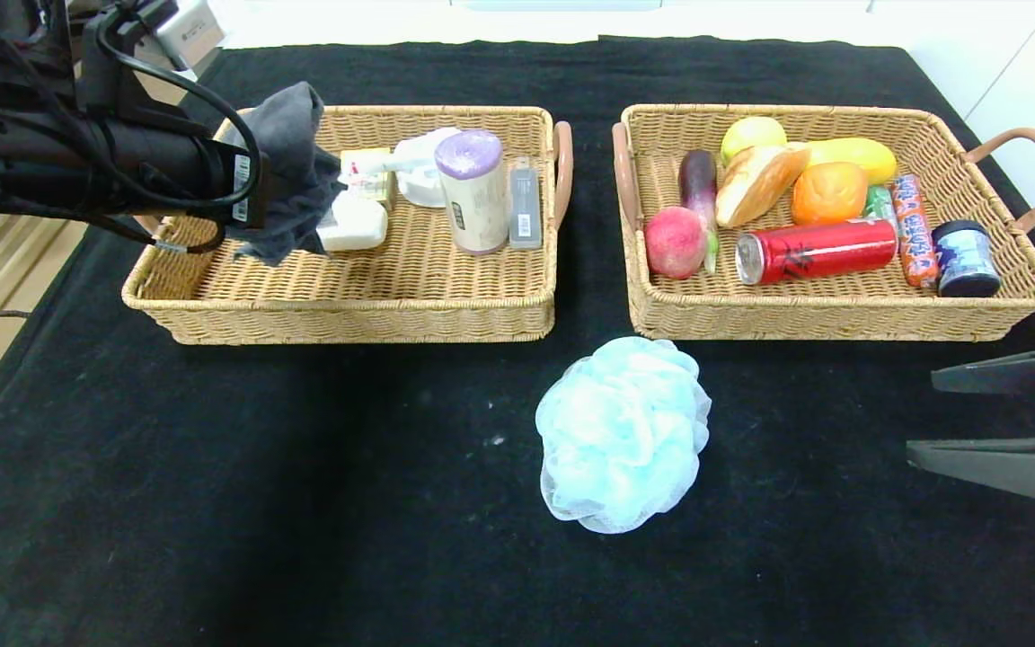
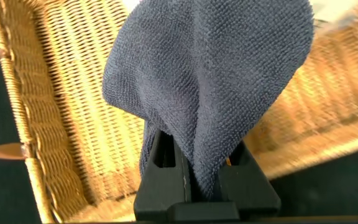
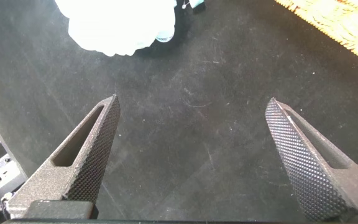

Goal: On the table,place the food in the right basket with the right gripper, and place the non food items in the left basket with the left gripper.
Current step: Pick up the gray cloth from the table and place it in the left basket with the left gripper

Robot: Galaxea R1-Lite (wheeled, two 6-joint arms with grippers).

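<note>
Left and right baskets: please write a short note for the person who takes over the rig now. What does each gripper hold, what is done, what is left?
Left gripper: shut on the grey cloth, hanging over the left basket; not released yet.
Right gripper: open, empty, parked low over the table at the right.
Done: food, such as the red can and peach, lies in the right basket.
Left: drop the cloth; then the blue bath sponge, alone on the table, likely goes to the left basket.

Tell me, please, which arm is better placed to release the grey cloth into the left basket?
Left: the left gripper already holds the grey cloth above the left basket.
</note>
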